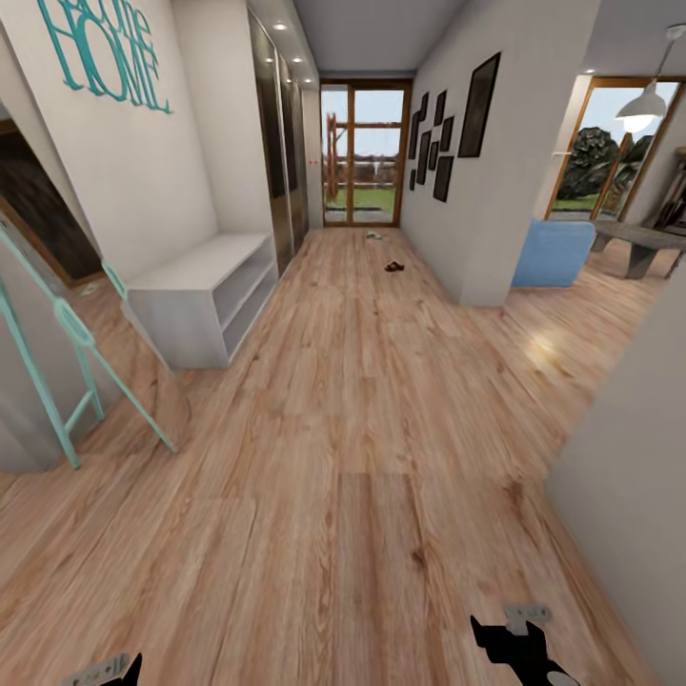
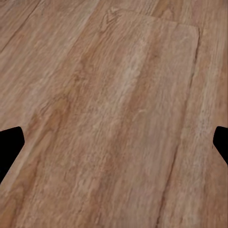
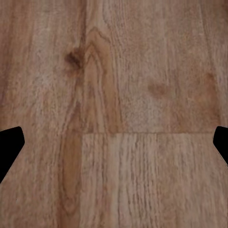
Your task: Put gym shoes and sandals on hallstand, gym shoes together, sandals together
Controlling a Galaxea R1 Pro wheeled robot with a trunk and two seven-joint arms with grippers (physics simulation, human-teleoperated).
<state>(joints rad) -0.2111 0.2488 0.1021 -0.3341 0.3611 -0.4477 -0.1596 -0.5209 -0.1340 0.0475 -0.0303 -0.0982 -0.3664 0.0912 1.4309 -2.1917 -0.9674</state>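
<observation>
Both your grippers, left (image 2: 114, 142) and right (image 3: 114, 142), hang spread apart over bare corridor floor (image 1: 362, 457). Far ahead lie the sandals (image 1: 393, 267) and gym shoes (image 1: 373, 234); the hallstand (image 1: 205, 295) stands left.

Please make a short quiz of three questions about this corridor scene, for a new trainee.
1. True or false: the dark brown sandals already lie on the light-grey hallstand with open shelves.
2. Which lies nearer the glass door: A) the sandals, B) the small pale, greenish gym shoes?
3. Fill in: both wrist views show wide-apart jaws of the left gripper and right gripper over bare ____ floor.

Key: 1 false, they are on the floor; 2 B; 3 wood-plank.
</observation>
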